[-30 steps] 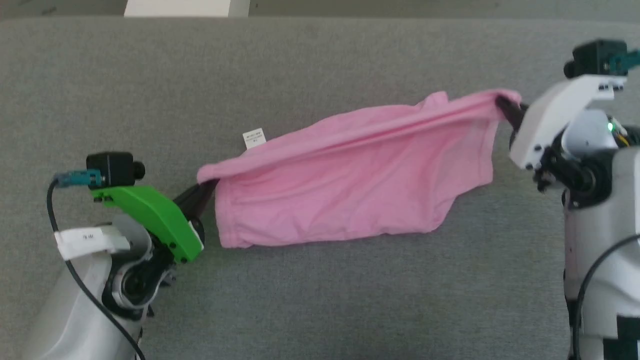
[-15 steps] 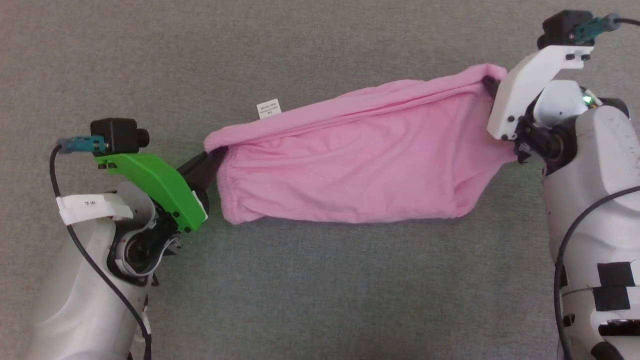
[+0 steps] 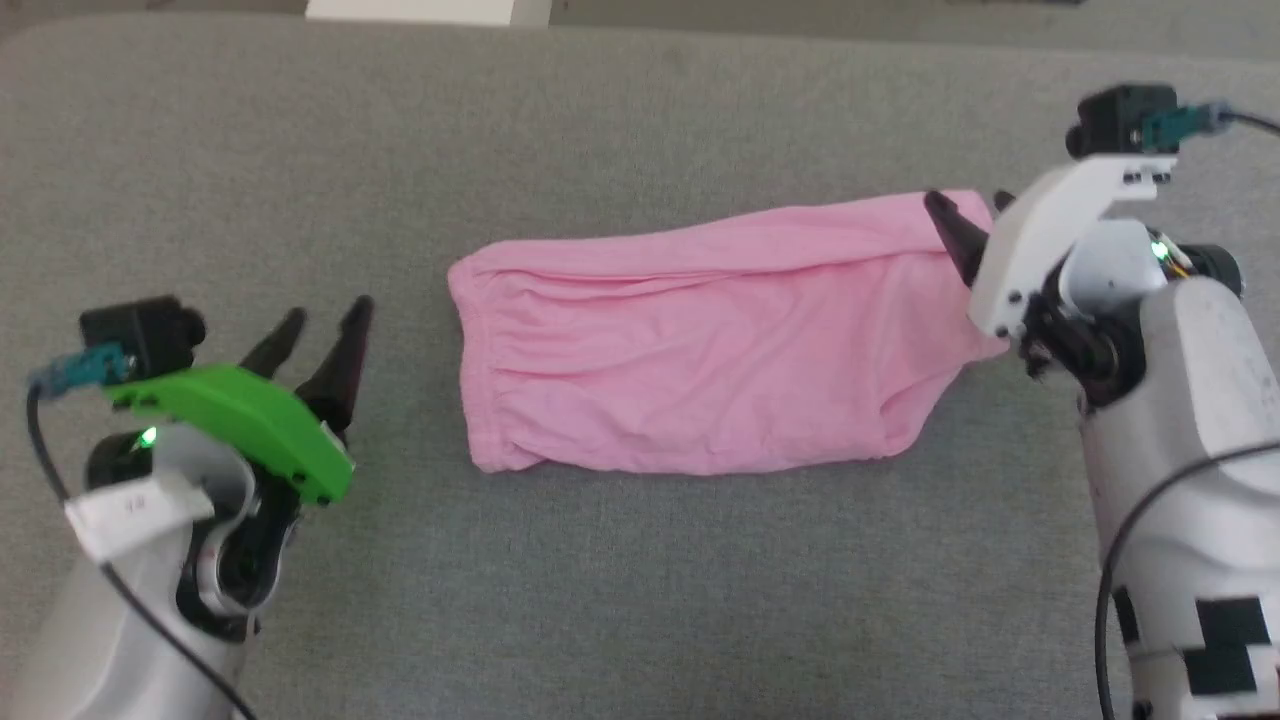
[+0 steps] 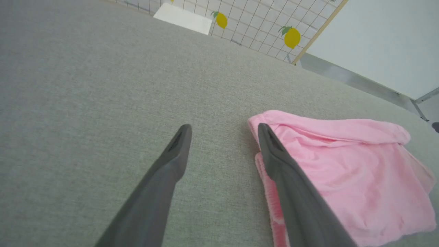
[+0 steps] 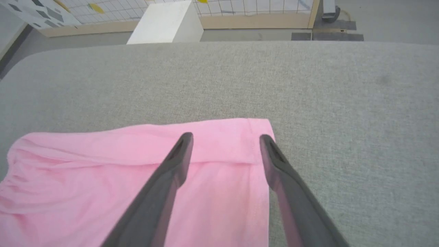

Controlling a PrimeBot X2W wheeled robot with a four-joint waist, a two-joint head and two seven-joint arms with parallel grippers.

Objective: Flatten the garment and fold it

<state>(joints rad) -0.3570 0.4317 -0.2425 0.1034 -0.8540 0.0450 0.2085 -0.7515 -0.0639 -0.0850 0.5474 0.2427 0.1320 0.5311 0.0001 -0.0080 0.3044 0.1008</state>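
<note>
1. The garment [image 3: 700, 370], a pair of pink shorts, is laid on the grey cloth-covered counter [image 3: 640, 600], near its middle, with its long side running left to right.
2. Its gathered waistband edge is turned toward the robot's left. The end toward the right narrows to a slanted corner.
3. Along the far edge a strip of cloth is folded over onto the body of the shorts. The near edge is seen as a gently curved line, and light wrinkles are spread across the surface.
4. The left hand [image 3: 328, 312] is held with its two dark fingers spread wide. It is set apart from the waistband edge, and a band of bare counter is seen between them in the head view.
5. In the left wrist view one finger of the left hand [image 4: 223, 127] is lined up over the waistband edge of the garment [image 4: 343, 164]. It is not touched.
6. The right hand [image 3: 968, 200] is also spread wide, above the far right corner of the shorts.
7. In the right wrist view, the right hand [image 5: 226, 136] is placed with one finger over the pink cloth [image 5: 85, 171] and the other along its hemmed side edge.
8. Broad grey counter is left open on the near side, on the far side and to the left of the shorts.
9. A white box [image 3: 430, 10] is seen beyond the counter's far edge.
</note>
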